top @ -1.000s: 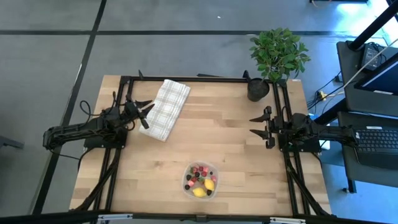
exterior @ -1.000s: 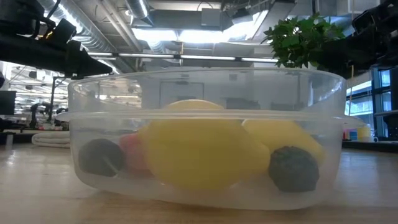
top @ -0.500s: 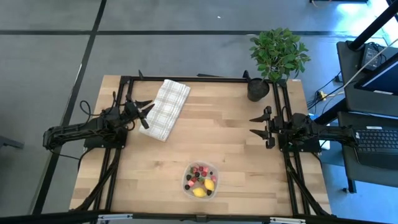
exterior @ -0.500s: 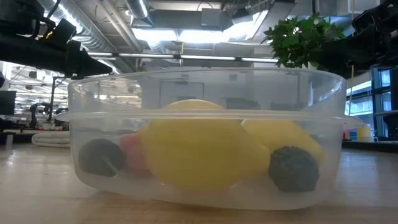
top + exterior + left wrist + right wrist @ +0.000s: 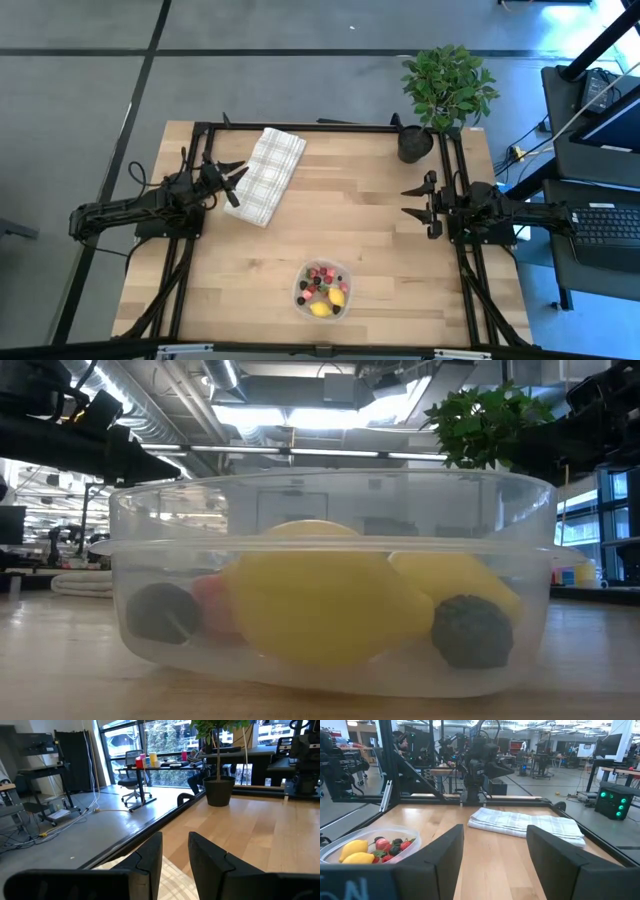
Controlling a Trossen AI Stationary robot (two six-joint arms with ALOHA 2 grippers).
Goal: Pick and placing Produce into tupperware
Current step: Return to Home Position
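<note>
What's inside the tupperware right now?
The tupperware holds two yellow lemons, red and pink berries, and dark berries. Anything lying under the lemons is covered. Left hand and right hand wait open at the table's sides.

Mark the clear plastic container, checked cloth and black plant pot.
Clear round plastic container (image 5: 296, 291): high view, left rim.
White checked cloth (image 5: 268, 175): high view, centre.
Black plant pot (image 5: 414, 152): high view, wall.

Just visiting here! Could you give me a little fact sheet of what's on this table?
Container: clear tupperware, on the table between the arms
Contents: produce, red, dark and yellow pieces, none seen outside
Left gripper: at the checked cloth's edge, fingers open, empty
Right gripper: right side of table, fingers open, empty
Extra: potted plant at a corner
</note>
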